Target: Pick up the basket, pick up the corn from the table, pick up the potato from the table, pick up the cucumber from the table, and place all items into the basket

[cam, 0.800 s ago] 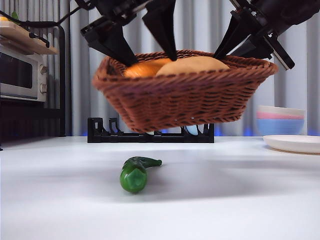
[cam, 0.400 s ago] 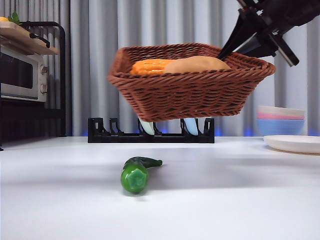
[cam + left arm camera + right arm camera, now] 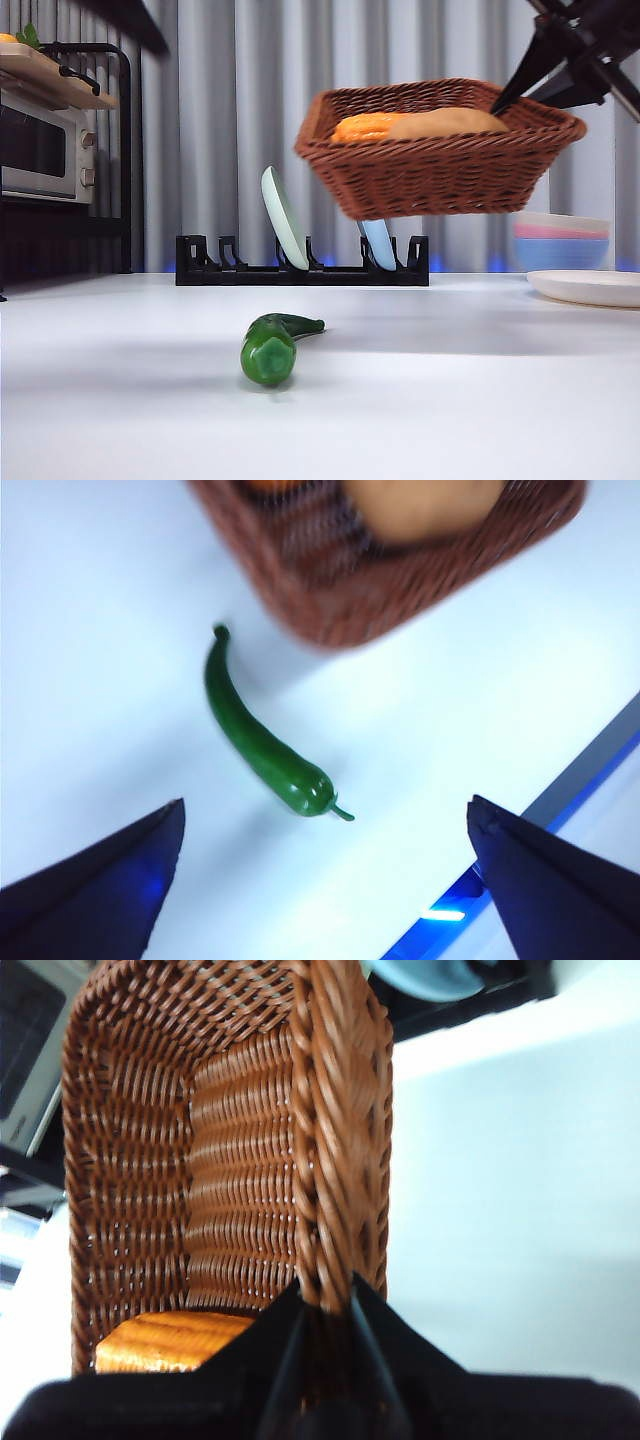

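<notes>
The basket [image 3: 440,150] hangs in the air at the 1 o'clock part of the front view, clear of the white table [image 3: 480,400], its woven reddish-brown wicker flaring up to a braided rim. The right gripper [image 3: 325,1305] has its black jaws pinched tight on that rim at the basket's 3 o'clock edge and carries it alone. Inside, the bumpy orange corn [image 3: 368,127] lies at 9 o'clock of the smooth tan potato [image 3: 445,122], the two touching and both peeking above the rim. The glossy dark-green cucumber [image 3: 270,345] lies flat on the table at about 7 o'clock from the basket, blunt end toward the camera, thin curved tip pointing away, with bare tabletop all around it. The left gripper [image 3: 325,865] hovers above the cucumber with its jaws spread wide and nothing between them. Behind, a black dish rack [image 3: 300,268] holds two tilted plates under the basket's far side; stacked bowls [image 3: 562,240] and a flat plate [image 3: 585,287] sit at 3 o'clock, and a microwave [image 3: 45,140] stands at 9 o'clock.
</notes>
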Motion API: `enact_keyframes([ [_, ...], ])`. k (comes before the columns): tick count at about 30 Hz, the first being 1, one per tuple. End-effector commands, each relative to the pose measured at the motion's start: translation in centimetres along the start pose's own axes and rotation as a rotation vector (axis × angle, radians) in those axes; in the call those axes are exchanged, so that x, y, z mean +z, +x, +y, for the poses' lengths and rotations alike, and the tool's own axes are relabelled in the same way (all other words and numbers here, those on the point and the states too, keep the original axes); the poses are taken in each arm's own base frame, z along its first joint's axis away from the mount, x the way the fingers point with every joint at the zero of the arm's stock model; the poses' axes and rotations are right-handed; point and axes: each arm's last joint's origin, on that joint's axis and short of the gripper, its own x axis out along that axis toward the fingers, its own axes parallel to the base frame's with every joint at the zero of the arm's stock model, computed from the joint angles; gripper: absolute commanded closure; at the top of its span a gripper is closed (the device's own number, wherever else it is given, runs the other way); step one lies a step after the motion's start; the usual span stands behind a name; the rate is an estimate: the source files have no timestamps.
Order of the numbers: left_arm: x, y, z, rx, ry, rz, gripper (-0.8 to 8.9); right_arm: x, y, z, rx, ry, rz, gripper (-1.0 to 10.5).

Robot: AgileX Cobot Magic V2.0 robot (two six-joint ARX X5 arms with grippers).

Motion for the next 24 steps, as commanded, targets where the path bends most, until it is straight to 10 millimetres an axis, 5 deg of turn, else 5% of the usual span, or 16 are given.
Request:
enact_keyframes([
  [1,-1.6,3.0,0.3,0.015,-0.069,0.047,3.43,0.8,-0.6,0.2,0.018,0.0,-0.037,9.6],
  [14,-2.1,13.9,1.5,0.055,-0.134,0.168,3.46,1.0,-0.8,-0.2,0.007,0.006,-0.045,9.6],
  [20,-2.4,15.9,3.2,0.08,-0.163,0.211,3.48,1.0,-0.8,-0.2,0.006,0.006,-0.044,9.6],
  [24,-2.2,16.0,3.4,0.079,-0.148,0.193,5.61,1.0,-0.8,-0.2,0.006,0.006,-0.044,9.6],
])
